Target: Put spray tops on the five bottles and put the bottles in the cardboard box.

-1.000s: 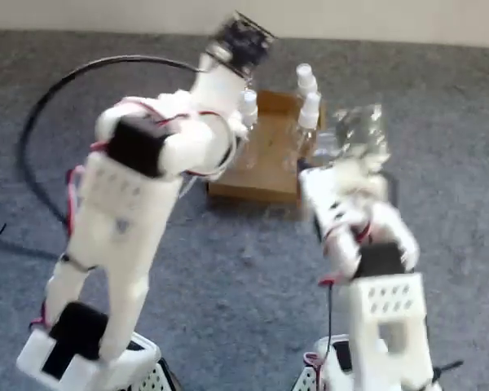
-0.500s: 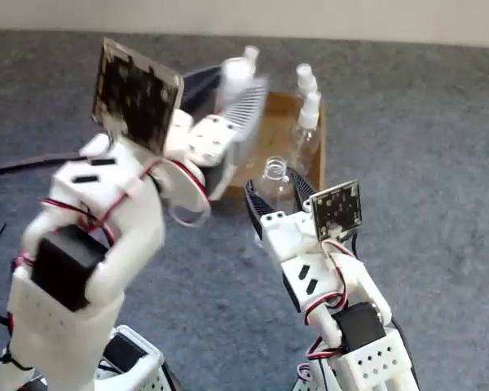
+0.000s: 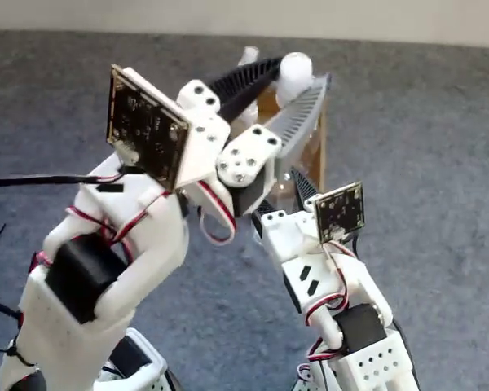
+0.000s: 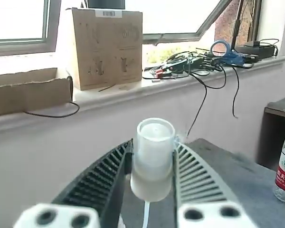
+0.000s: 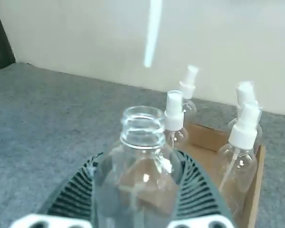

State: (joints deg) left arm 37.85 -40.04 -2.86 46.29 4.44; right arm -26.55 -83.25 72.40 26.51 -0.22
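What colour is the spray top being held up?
The spray top is white; clearest in the left wrist view.

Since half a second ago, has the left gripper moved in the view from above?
Yes. The left gripper, holding a spray top, went right: from the cardboard box's left edge to above its right side.

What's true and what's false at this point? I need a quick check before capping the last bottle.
1. The left jaws are shut on a spray top. True.
2. The bottle in the right jaws has a top on. False: its neck is open.
3. Four capped bottles stand in the box. True.
4. The spray top's tube sits inside the held bottle's neck. False: it hangs above the neck, apart from it.
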